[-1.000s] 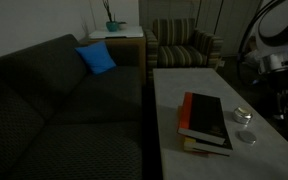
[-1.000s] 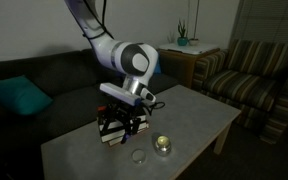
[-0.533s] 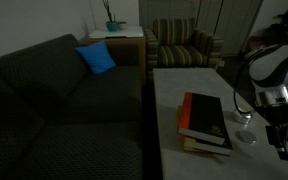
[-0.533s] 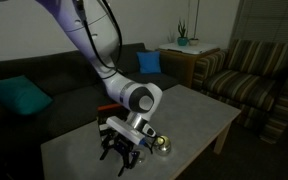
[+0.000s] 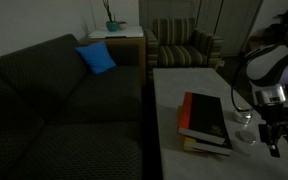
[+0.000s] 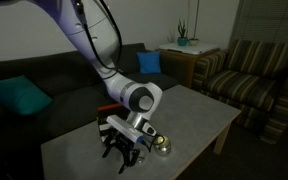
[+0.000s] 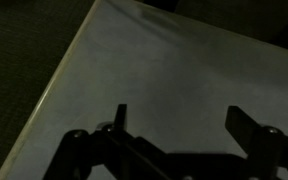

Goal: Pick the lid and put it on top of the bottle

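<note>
In an exterior view the small flat lid (image 5: pixel 247 138) lies on the pale table beside the books. The squat round bottle (image 5: pixel 242 117) stands just behind it. The bottle (image 6: pixel 162 145) also shows near the table's front edge, right of my gripper (image 6: pixel 123 157). My gripper (image 5: pixel 275 140) hangs low over the table near both, jaws wide apart. In the wrist view the gripper (image 7: pixel 182 122) is open over bare tabletop, with nothing between its dark fingers (image 7: pixel 119 116). The lid and the bottle are out of the wrist view. The gripper partly hides the lid in the exterior view that shows the arm from the front.
A stack of books (image 5: pixel 206 122) lies on the table (image 5: pixel 184 85) next to the bottle, and the books (image 6: pixel 112 118) sit just behind the gripper. A dark sofa (image 5: pixel 54 110) with a blue cushion (image 5: pixel 96 58) runs along one side. A striped armchair (image 6: pixel 254 75) stands beyond the table end.
Over the last second the arm dropped almost straight down to low over the table beside the lid and bottle. In the last half second it barely moved. The jaws stayed open.
</note>
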{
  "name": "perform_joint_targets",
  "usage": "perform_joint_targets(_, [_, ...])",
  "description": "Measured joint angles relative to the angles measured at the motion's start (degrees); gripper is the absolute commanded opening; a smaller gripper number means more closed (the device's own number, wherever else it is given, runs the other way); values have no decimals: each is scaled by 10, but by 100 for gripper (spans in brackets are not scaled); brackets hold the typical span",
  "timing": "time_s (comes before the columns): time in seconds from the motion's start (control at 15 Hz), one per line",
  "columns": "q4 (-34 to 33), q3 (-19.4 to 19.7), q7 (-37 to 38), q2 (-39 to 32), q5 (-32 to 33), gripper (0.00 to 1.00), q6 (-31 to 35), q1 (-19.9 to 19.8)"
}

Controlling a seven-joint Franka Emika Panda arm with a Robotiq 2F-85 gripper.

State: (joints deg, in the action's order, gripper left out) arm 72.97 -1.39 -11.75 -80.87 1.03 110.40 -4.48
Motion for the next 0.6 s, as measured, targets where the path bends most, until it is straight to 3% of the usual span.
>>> perform_joint_targets(0.6, [-54, -7, 20, -39, -14, 100, 7, 0])
